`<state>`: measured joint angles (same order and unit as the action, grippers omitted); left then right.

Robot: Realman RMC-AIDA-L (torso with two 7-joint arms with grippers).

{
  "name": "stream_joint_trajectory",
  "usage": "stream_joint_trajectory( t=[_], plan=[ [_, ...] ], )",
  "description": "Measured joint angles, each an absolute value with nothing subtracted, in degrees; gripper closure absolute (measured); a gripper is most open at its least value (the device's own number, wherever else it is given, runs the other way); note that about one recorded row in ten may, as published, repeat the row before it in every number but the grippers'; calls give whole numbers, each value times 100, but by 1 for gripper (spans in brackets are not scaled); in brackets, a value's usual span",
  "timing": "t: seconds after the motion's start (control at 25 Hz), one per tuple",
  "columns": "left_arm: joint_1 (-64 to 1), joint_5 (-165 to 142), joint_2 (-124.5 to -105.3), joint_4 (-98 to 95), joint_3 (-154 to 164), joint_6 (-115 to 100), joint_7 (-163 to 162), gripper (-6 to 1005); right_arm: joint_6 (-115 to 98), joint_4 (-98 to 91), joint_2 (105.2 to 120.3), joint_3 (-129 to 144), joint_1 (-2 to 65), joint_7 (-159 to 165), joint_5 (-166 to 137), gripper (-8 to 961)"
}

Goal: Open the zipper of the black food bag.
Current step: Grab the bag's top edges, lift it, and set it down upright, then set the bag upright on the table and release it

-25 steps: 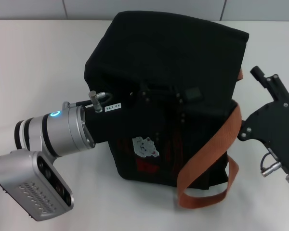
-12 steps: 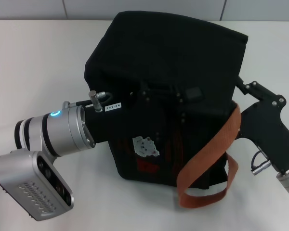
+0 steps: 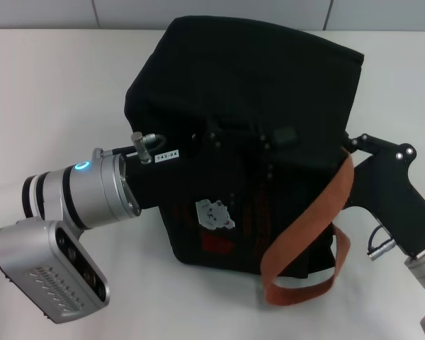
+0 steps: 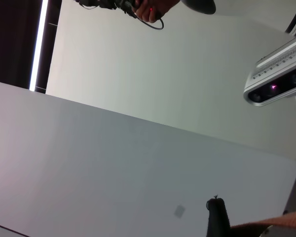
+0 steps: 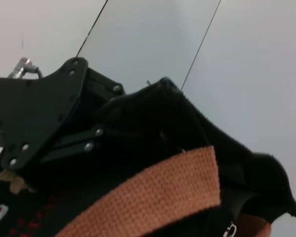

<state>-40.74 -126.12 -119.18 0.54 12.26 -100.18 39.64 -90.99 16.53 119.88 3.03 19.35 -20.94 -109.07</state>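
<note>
- White bench [image 3: 42, 78] carries everything, with a pale wall behind it.
- Black fabric makes up the black food bag [image 3: 248, 92], a large boxy tote standing upright at the middle of the bench, its top flap folded over.
- The left arm reaches in from the left, its silver wrist against the bag's front face; the left tool [image 3: 219, 138] lies black against the black fabric, so I cannot tell whether its fingers are apart or together.
- The right tool [image 3: 354, 142] presses in at the bag's right side, its tip hidden behind the handle; whether it is apart or together cannot be told.
- A tan-brown webbing handle [image 3: 319, 212] hangs down the bag's right front and loops onto the bench.
- A small pale bear patch [image 3: 214, 214] sits low on the front.
- The zipper cannot be made out.
</note>
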Motion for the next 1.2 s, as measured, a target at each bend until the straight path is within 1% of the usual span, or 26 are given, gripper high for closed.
stream_joint_trajectory(
  t=[0.12, 0.32, 0.44, 0.48, 0.52, 0.56, 0.64, 0.76, 0.88, 1.0, 1.04, 1.2],
  plan=[
    [-4086, -12613, -11918, 67, 1157, -10005, 3963, 842, -9048, 1632, 11988, 293, 1822, -2095, -10887, 954],
    [-4095, -12613, -11918, 70, 1100, -9992, 3950, 834, -8882, 1575, 11989, 243, 1588, -2098, -10878, 955],
    [-4099, -12613, -11918, 71, 1069, -9991, 3945, 829, -8665, 1454, 11988, 221, 1244, -2110, -10873, 955],
    [-4105, -12612, -11918, 71, 1028, -9992, 3937, 827, -8665, 1454, 11988, 221, 1244, -2110, -10873, 955],
    [-4105, -12612, -11918, 71, 1015, -9992, 3930, 826, -8642, 1402, 11988, 205, 1063, -2110, -10873, 954],
    [-4105, -12612, -11918, 70, 1012, -9992, 3927, 824, -8642, 1402, 11988, 205, 1063, -2110, -10873, 954],
    [-4111, -12611, -11918, 72, 1007, -9992, 3916, 821, -8604, 1347, 11988, 153, 853, -2092, -10870, 954],
    [-4116, -12609, -11918, 75, 1002, -9993, 3910, 816, -8588, 1317, 11984, 114, 775, -2061, -10864, 955],
    [-4125, -12604, -11918, 79, 981, -9993, 3901, 811, -9096, 1365, 11984, -16, 611, -2016, -10861, 955],
    [-4088, -12598, -11917, 318, 526, -9903, 3199, 807, -9420, 1413, 11984, -104, 546, -1975, -10861, 910],
    [-3882, -12597, -11918, 621, 36, -9631, 2705, 805, -9671, 1435, 11985, -201, 496, -1892, -10860, 895],
    [-3541, -12591, -11918, 1045, -515, -9180, 2272, 799, -10058, 1411, 11982, -399, 437, -1418, -10860, 834]
  ],
)
